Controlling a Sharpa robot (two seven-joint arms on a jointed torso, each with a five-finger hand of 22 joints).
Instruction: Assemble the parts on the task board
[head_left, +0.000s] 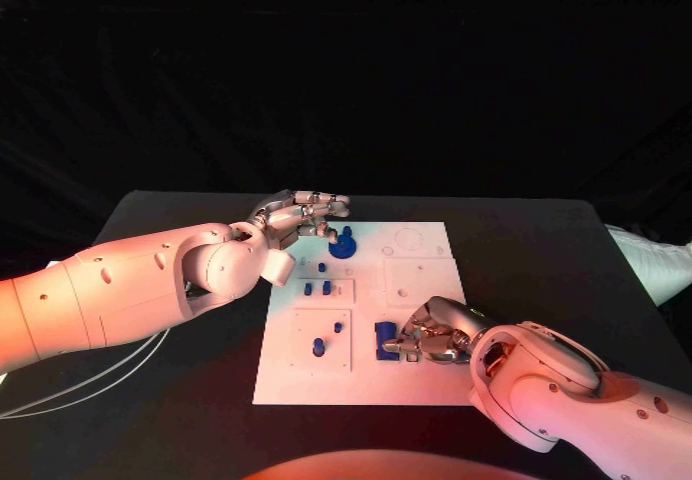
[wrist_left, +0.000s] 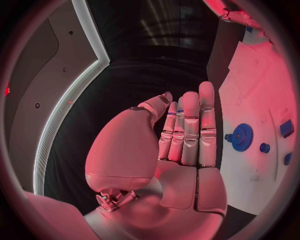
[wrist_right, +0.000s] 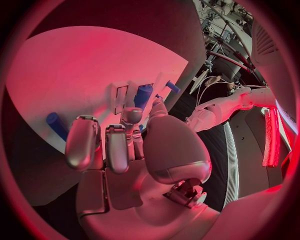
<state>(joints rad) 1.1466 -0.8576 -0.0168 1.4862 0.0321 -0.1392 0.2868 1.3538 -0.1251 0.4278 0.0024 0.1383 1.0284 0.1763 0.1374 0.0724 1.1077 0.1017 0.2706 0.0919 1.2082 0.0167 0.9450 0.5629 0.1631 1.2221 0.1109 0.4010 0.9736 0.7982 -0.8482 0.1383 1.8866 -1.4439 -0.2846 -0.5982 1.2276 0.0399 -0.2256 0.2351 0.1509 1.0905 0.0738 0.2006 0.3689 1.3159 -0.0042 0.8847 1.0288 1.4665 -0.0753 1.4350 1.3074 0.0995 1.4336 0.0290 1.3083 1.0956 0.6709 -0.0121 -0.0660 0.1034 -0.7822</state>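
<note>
The white task board (head_left: 421, 262) lies in the middle of the black table. My left hand (head_left: 300, 216) hovers at the board's far left corner, fingers stretched out flat (wrist_left: 190, 130) and holding nothing. Just beside it lies a blue toothed disc (head_left: 342, 246) (wrist_left: 242, 136). My right hand (head_left: 434, 336) hovers over the board's near right part with curled fingers. Its thumb and one finger reach toward a blue block (head_left: 387, 340) (wrist_right: 143, 96) that lies at a rectangular slot. Small blue pegs (head_left: 317, 289) stand in the board's left half.
Two more blue pegs (head_left: 319, 347) stand in a square panel at the board's near left. Black tabletop (head_left: 548, 250) surrounds the board on every side. White cables (head_left: 87, 385) hang off the table's left edge.
</note>
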